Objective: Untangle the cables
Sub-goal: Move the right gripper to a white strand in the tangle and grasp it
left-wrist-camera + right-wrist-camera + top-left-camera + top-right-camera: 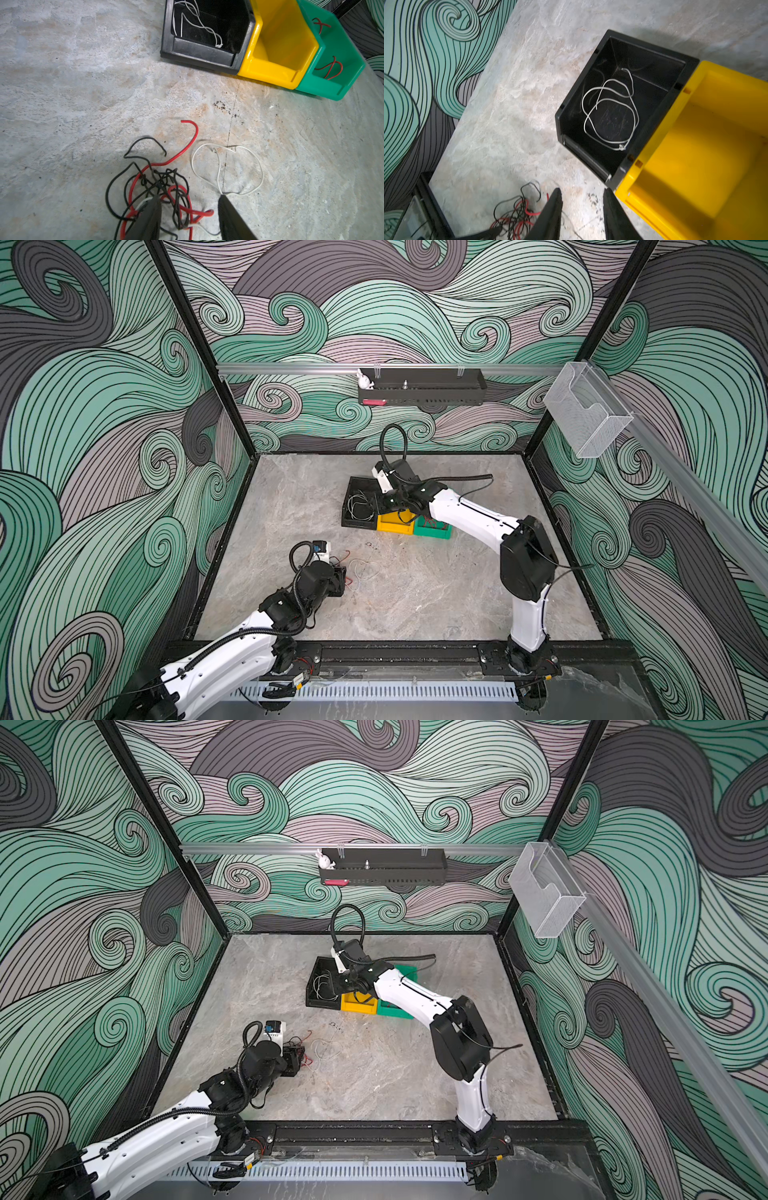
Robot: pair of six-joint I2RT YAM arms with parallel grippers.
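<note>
Left gripper [189, 197], jaws parted, straddles tangled cables [160, 180] on grey marbled table [62, 83]; swirl-patterned walls [415, 302] surround; right arm [469, 510] reaches over black bin [652, 124] holding 1 white cable [621, 147]; right gripper [582, 189] parted, empty.

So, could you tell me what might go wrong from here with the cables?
The fingers of the left gripper straddle the edge of the red and black tangle; closing may pinch several strands and lift the whole knot.
The loose white cable ends right by one finger, so it may get dragged along.
The right gripper hangs open by the black bin's front corner; lowering could bump its rim.
</note>
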